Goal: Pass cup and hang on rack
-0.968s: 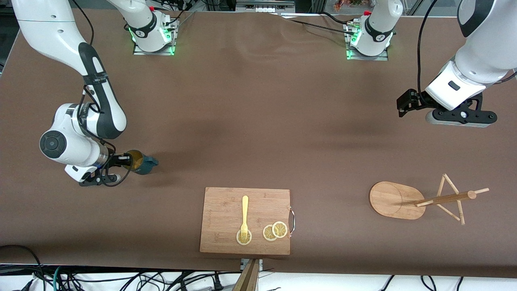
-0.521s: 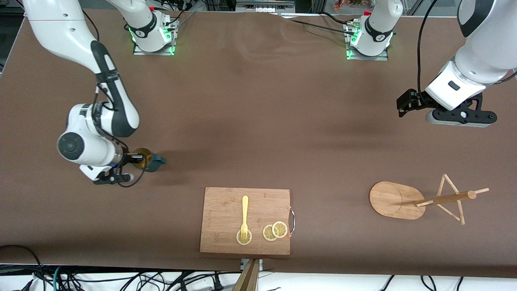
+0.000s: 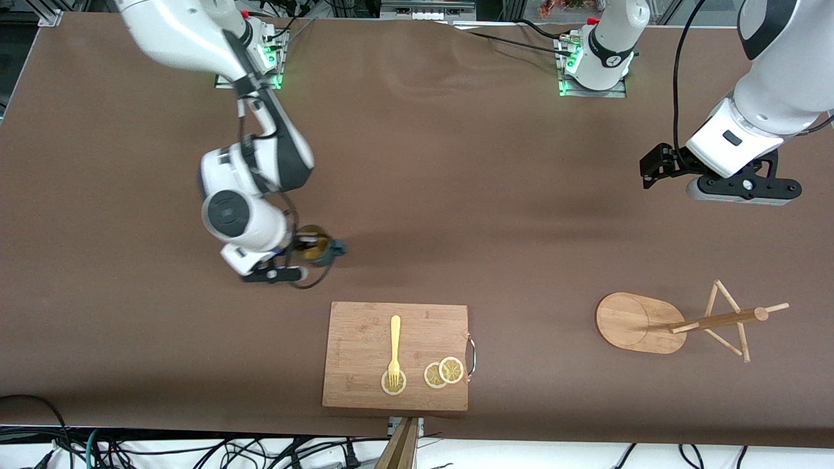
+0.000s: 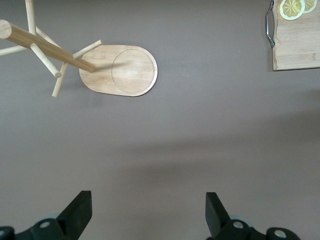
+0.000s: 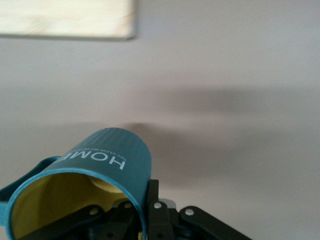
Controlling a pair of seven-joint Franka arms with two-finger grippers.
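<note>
The cup [image 3: 322, 248], dark teal with a yellow inside, hangs tipped above the bare tabletop, close to the cutting board's corner. My right gripper [image 3: 305, 247] is shut on the cup's rim. In the right wrist view one finger sits inside the cup [image 5: 107, 162] and one outside, at the right gripper [image 5: 145, 202]. The rack [image 3: 713, 320] stands on its oval base [image 3: 635, 322] toward the left arm's end of the table. My left gripper [image 3: 654, 167] waits open and empty, up in the air over that end; its wrist view shows the rack [image 4: 47, 46] past the left gripper [image 4: 148, 206].
A bamboo cutting board [image 3: 365, 339] lies near the table's front edge, carrying a yellow fork [image 3: 394, 345] and lemon slices [image 3: 444, 372]. Its handle end shows as the board [image 4: 300, 47], and a corner as the board [image 5: 65, 17]. Cables run along the table's front edge.
The right arm has carried the cup a long way from its own end toward the middle of the table. The left arm has not moved.
</note>
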